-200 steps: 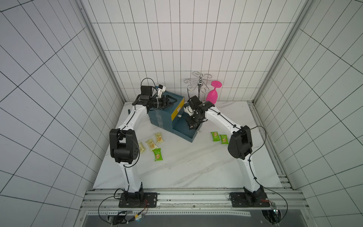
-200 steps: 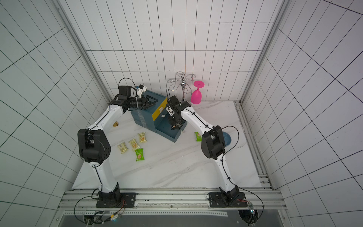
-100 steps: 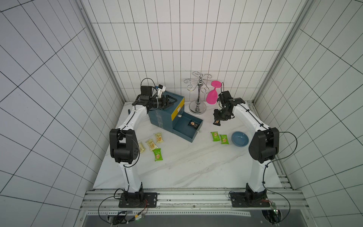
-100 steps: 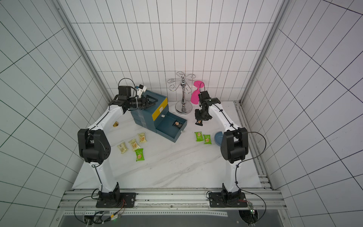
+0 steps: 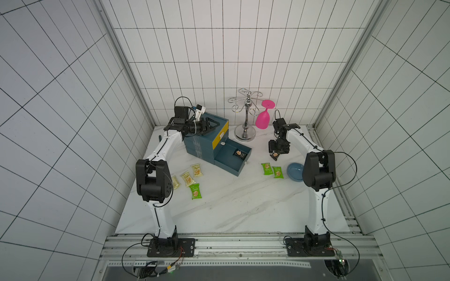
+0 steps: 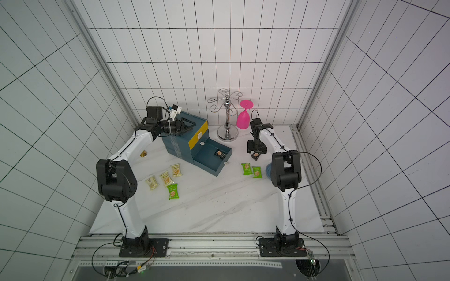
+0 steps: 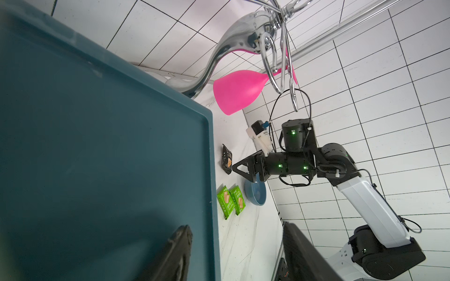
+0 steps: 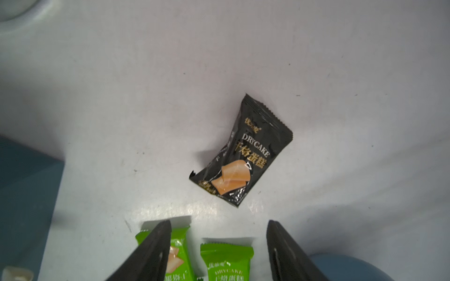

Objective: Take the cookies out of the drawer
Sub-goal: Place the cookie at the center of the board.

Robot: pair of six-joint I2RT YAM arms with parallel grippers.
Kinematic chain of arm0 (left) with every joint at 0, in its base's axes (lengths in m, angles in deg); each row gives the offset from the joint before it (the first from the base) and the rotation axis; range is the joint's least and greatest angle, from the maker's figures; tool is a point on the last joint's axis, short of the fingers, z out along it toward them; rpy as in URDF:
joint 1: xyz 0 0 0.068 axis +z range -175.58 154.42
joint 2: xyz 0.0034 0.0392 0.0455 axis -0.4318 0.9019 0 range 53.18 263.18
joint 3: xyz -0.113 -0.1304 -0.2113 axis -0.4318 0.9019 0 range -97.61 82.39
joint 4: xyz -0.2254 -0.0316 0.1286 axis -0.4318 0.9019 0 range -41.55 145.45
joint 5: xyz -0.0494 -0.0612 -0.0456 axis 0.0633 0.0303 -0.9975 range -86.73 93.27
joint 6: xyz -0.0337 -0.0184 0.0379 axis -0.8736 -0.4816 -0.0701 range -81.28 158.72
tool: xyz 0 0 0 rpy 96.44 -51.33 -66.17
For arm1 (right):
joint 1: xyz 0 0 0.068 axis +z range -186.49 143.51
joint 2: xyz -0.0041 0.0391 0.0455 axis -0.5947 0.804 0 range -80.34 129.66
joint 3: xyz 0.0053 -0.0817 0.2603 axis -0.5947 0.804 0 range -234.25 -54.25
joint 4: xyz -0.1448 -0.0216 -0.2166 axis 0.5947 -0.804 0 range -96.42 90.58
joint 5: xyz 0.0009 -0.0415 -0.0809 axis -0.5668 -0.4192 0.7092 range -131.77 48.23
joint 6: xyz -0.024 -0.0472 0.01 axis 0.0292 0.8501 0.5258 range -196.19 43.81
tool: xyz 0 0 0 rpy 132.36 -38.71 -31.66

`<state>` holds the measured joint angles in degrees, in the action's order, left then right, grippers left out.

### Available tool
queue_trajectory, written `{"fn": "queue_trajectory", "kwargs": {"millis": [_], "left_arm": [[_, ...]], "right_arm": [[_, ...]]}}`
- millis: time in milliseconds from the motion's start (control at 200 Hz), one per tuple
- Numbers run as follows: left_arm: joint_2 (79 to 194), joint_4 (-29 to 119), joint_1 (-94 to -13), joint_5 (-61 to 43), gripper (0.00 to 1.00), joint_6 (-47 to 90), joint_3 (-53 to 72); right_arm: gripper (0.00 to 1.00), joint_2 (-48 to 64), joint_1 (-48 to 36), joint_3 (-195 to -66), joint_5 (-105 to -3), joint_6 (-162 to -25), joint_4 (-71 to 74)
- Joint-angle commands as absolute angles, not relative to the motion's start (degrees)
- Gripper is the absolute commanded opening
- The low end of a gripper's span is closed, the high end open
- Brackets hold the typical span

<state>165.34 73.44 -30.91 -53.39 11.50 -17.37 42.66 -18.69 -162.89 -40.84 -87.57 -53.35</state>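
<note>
Seven cookies (image 5: 195, 191) out: four packets (image 5: 187, 178) are lying by the left arm, two green packets (image 5: 272, 170) beside the bowl (image 5: 295, 171), one black packet (image 8: 241, 150) beyond them on the bench (image 5: 231, 206).
Right fingers (image 8: 155, 250): hanging spread and empty above that black packet.
Drawer (image 5: 226, 165): standing open, holding the last packet (image 5: 238, 153).
Left fingers (image 7: 175, 255): spread, empty, hovering over the cabinet (image 5: 197, 146).
Risk: fingers reaching in could be striking the drawer wall or skidding off the flat foil.

I work in a robot test cell in a lab: white walls (image 5: 219, 60) ruled with a black grid box in my marble-patterned desk (image 5: 231, 206) on three sides. My left arm (image 5: 162, 146) and right arm (image 5: 302, 141) stand on black base plates (image 5: 170, 248) bolted to an aluminium rail (image 5: 243, 245) along the front edge.
</note>
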Motion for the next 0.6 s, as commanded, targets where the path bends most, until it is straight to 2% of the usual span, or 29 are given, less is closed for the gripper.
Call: {"fn": "queue_trajectory", "kwargs": {"millis": [0, 205, 595], "left_arm": [[169.37, 79.87, -31.66, -50.63, 0.64, 11.83, -13.89], [169.71, 79.78, -32.0, -50.85, 0.64, 11.7, -13.94], [170.67, 79.21, -32.83, -51.53, 0.64, 11.39, -14.35]], "right_arm": [[0.67, 33.6, -14.15, -159.35, -44.29, -83.63, -48.09], [0.68, 31.65, -5.14, -159.6, -48.11, -75.13, -45.37], [0.66, 43.68, -1.34, -169.08, -52.01, -72.57, -47.87]]}}
